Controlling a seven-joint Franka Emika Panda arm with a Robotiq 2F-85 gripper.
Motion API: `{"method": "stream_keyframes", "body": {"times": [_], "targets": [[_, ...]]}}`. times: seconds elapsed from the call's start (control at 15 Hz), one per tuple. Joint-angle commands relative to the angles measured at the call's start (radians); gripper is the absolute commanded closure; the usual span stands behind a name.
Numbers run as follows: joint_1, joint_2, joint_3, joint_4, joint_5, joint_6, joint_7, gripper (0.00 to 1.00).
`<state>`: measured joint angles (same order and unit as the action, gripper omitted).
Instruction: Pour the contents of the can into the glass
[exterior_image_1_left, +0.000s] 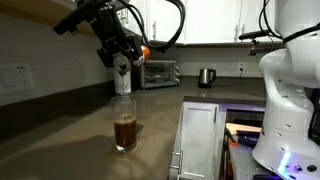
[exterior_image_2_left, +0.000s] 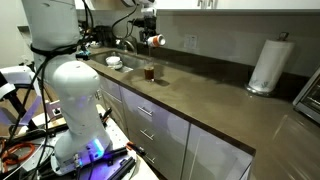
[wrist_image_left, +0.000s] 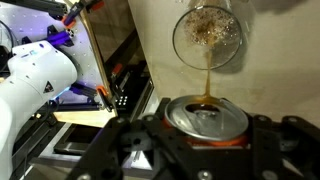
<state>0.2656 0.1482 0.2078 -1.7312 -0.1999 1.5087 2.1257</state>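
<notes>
My gripper (exterior_image_1_left: 122, 62) is shut on the can (wrist_image_left: 207, 121), held tipped above the glass (exterior_image_1_left: 124, 122). In the wrist view the can's silver top faces the camera and a thin brown stream (wrist_image_left: 208, 83) runs from it down into the glass (wrist_image_left: 208, 38), seen from above with foamy brown liquid inside. In an exterior view the glass stands on the dark counter (exterior_image_1_left: 70, 135), its lower part filled with dark brown liquid (exterior_image_1_left: 125, 134). In an exterior view the can (exterior_image_2_left: 157, 41) hangs above the glass (exterior_image_2_left: 150, 72).
A toaster oven (exterior_image_1_left: 159, 72) and a steel kettle (exterior_image_1_left: 206, 77) stand at the back of the counter. A paper towel roll (exterior_image_2_left: 266, 66) stands further along. A sink (exterior_image_2_left: 104, 52) lies near the glass. The robot base (exterior_image_1_left: 290, 90) stands beside the counter.
</notes>
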Motion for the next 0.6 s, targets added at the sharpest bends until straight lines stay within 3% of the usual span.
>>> {"method": "stream_keyframes", "body": {"times": [0.0,0.53], "targets": [[0.027,0.035,0.002,0.063,-0.03,-0.056,0.051,0.74],[0.068,0.062,0.001,0.1,-0.022,-0.103,0.105,0.74]]}}
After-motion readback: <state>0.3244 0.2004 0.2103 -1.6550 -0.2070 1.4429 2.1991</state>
